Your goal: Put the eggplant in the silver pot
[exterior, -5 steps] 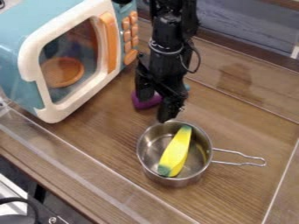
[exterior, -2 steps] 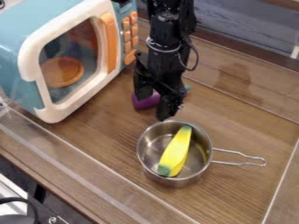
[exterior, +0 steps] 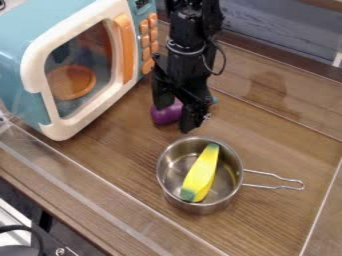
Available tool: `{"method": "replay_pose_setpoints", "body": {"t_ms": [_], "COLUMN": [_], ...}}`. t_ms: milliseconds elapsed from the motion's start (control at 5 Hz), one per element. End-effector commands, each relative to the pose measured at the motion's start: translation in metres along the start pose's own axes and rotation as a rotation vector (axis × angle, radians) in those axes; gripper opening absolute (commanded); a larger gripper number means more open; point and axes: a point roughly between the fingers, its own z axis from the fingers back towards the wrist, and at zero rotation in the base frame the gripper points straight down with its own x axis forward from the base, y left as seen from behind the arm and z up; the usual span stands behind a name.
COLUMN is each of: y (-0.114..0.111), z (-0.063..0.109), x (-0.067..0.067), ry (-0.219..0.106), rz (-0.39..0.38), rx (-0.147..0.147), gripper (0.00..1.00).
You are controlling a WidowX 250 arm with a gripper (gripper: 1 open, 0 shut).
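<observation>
The eggplant [exterior: 166, 116] is a small glossy purple piece lying on the wooden table just right of the microwave, mostly hidden by the arm. My gripper [exterior: 175, 113] points straight down over it, open, with one black finger [exterior: 191, 120] on its right and the other on its left; I cannot tell whether they touch it. The silver pot [exterior: 168, 166] stands in front of the gripper, nearer the camera, apart from the eggplant. Its wire loop handle [exterior: 274, 183] sticks out to the right.
A yellow banana-shaped item [exterior: 202, 171] lies inside the pot. A teal and cream toy microwave [exterior: 60, 60] fills the left side, with an orange bowl [exterior: 71, 80] behind its door. A transparent rail [exterior: 80, 180] runs along the table's front edge.
</observation>
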Motion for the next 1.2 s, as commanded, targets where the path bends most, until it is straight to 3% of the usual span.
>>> {"method": "replay_pose_setpoints", "body": {"t_ms": [0, 1000], "y": [0.006, 0.01], "z": [0.011, -0.007], "x": [0.005, 0.006], "ry": [-0.053, -0.05], "rz": [0.028, 0.051], "rx": [0.018, 0.007], "gripper": [1.0, 1.0]}}
